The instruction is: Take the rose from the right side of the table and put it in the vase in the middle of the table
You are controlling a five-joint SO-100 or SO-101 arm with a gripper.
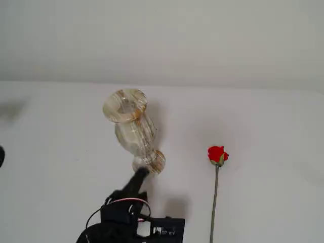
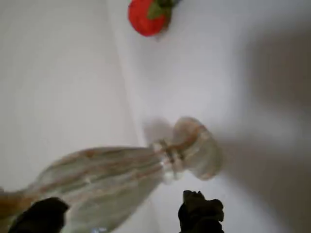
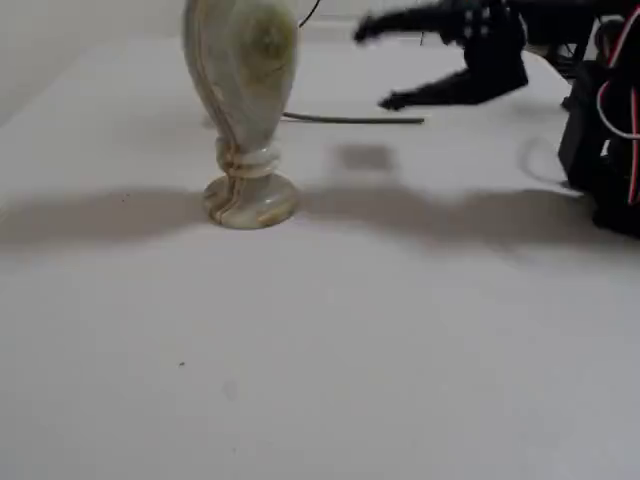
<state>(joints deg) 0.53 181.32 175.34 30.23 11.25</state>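
Note:
The marbled cream-and-tan vase stands upright on the white table, and the low fixed view shows its foot flat on the surface. The rose lies on the table right of the vase, its thin stem running toward the near edge. The wrist view shows the red bloom at the top and the vase across the lower half. My gripper is open and empty, held above the table beside the vase's foot. Two dark fingertips show at the wrist view's bottom.
The arm's black body with red and white wires fills the bottom centre of the fixed view from above. The rose's stem lies behind the vase in the low fixed view. A pale wall rises behind the table.

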